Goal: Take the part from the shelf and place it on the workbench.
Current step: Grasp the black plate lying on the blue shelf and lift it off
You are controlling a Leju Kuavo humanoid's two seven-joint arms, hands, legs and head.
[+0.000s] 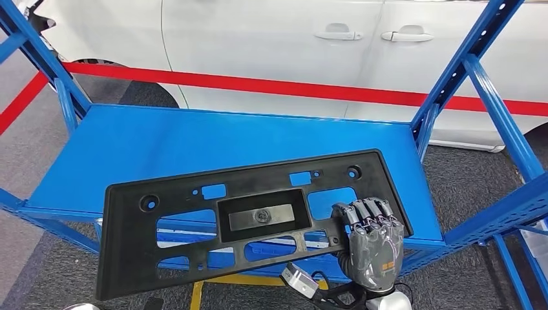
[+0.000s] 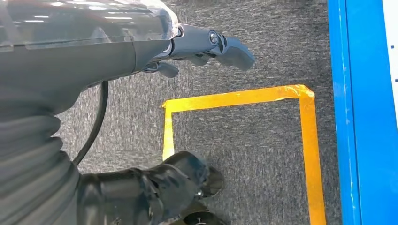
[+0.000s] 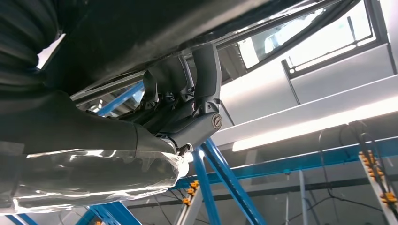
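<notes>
Black plastic part (image 1: 252,219), a long flat panel with a recessed rectangular pocket at its middle and several cut-out windows, is held up tilted in the air above the front of the blue shelf (image 1: 194,145), its near long edge hanging out past the shelf's front rim toward the robot. The right hand (image 1: 375,242) holds the part at its right end: in the head view the fingers curl over the top face beside a cut-out, and the right wrist view shows the thumb (image 3: 206,75) and fingers pressed up against the dark underside of the panel. The left hand (image 2: 206,47) hangs low over grey carpet (image 2: 263,159), fingers apart and holding nothing, with a corner of yellow floor tape (image 2: 244,98) below it and a blue shelf edge (image 2: 361,117) alongside. Behind the shelf stretches a red barrier tape (image 1: 258,85), and beyond it stands a white car (image 1: 291,45) with two door handles showing.
</notes>
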